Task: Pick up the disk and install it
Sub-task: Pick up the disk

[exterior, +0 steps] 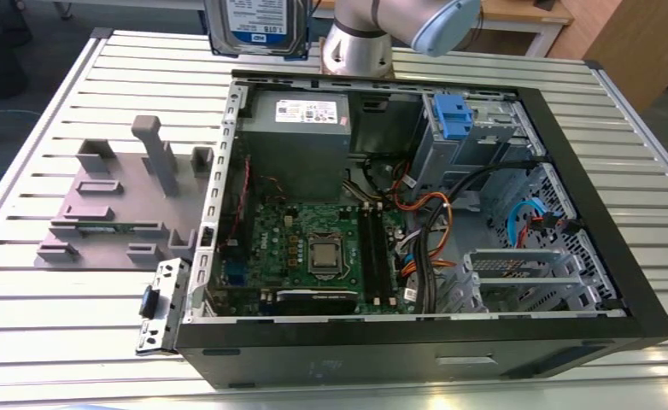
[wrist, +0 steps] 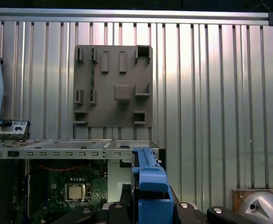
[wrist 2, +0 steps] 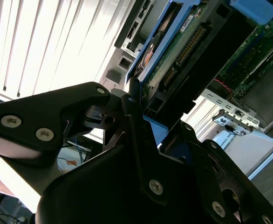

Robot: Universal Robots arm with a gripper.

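Found the flat, rectangular silver-grey disk (exterior: 260, 24), with white-and-blue label and bright blue plastic bracket, held up clear of the table, label face toward the exterior view. Placed it beyond the far side of the case, just to the exterior view's left of the silver-and-pale-blue robot arm (exterior: 371, 34). Confirmed in the second wrist view the black metal gripper (wrist 2: 162, 133) clamped tight on one end of the disk (wrist 2: 174, 60), fingers (wrist 2: 134, 126) pressed against the blue bracket, green circuit-board underside exposed. Noted in the first wrist view the blue bracket edge of the same disk (wrist: 150, 186) standing up between the gripper parts. Recorded beneath: black open-sided computer case (exterior: 425, 342) lying flat on the ribbed aluminium table (exterior: 72, 333), green motherboard (exterior: 277, 231) facing up, grey metal power-supply box with white sticker (exterior: 300, 128) at the far end, small blue plastic latch piece (exterior: 454, 115) on the drive cage near it. Observed a flat grey moulded fixture plate (exterior: 95, 205) with upright pegs on the table, just to the exterior view's left of the case and well apart from the disk. Logged the disk as held apart from case and table, not yet installed.
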